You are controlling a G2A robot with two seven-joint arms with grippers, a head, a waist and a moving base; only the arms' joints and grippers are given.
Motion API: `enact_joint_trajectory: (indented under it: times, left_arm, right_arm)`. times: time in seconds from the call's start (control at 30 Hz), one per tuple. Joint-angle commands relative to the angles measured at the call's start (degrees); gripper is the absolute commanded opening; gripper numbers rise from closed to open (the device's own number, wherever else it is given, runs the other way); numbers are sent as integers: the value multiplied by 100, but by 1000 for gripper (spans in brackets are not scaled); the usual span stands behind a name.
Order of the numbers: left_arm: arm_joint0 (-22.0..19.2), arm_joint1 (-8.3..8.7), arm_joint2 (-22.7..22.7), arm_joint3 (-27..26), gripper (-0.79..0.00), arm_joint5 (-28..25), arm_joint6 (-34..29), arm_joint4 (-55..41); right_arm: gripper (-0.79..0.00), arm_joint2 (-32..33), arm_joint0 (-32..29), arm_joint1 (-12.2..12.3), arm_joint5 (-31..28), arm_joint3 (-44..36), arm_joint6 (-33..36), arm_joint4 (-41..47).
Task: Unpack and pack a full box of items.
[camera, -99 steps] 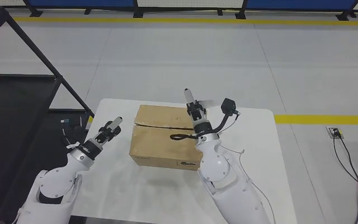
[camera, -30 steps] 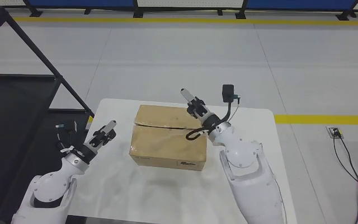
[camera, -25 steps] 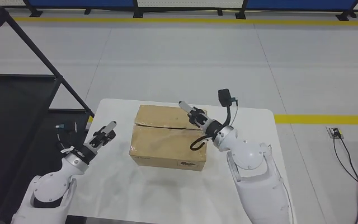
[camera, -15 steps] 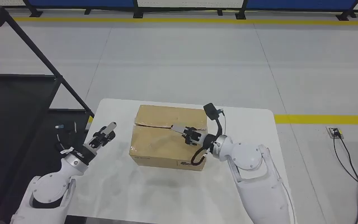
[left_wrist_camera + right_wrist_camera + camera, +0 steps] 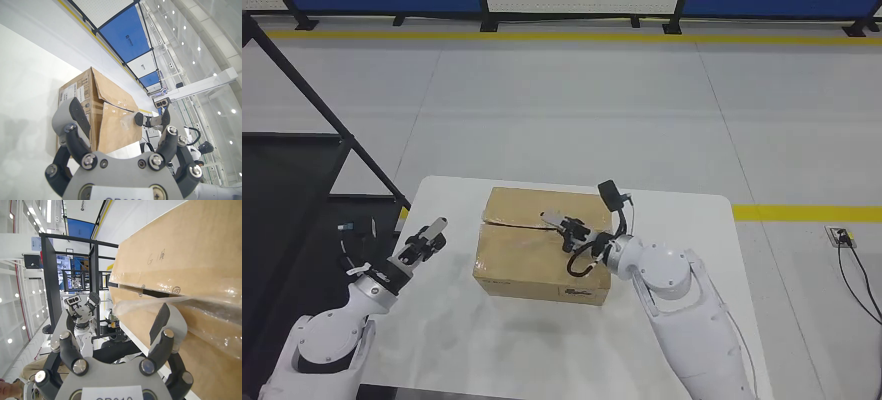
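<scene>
A closed brown cardboard box point(image 5: 537, 250) sits mid-table, its top flaps meeting at a taped seam point(image 5: 517, 226). My right gripper point(image 5: 555, 218) lies low over the box top by the seam and is open. In the right wrist view, one of its fingers point(image 5: 166, 321) rests against the box point(image 5: 179, 262), beside a loose strip of clear tape point(image 5: 140, 305). My left gripper point(image 5: 431, 236) hovers open over the table left of the box, nothing between its fingers point(image 5: 78, 113). The left wrist view shows the box point(image 5: 115, 121) ahead.
The white table point(image 5: 472, 330) has free surface left of and in front of the box. A black metal frame point(image 5: 312, 150) stands off the table's left side. A wide area of table lies right of the box.
My right gripper has swung down from above the box's back edge and moved left along the top seam. The left gripper has barely shifted.
</scene>
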Motion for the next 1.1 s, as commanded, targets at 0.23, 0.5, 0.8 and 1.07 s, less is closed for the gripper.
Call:
enact_joint_trajectory:
  times: [0.23, 0.5, 0.8, 1.07]
  left_arm:
    - [17, 1, 0, -22, 0, 33, 26, -27]
    - [12, 2, -6, -14, 0, 60, 24, -60]
    - [-15, 1, 28, 10, 0, 81, 23, -57]
    - [14, 6, -6, 9, 0, 64, 32, -70]
  right_arm:
    - [0, -70, 378, -39, 125, 492, -383, 429]
    - [0, -140, 592, -33, 315, 815, -508, 465]
    - [0, -339, 656, -5, 352, 882, -368, 302]
    - [0, -603, 775, -38, -41, 1076, -348, 424]
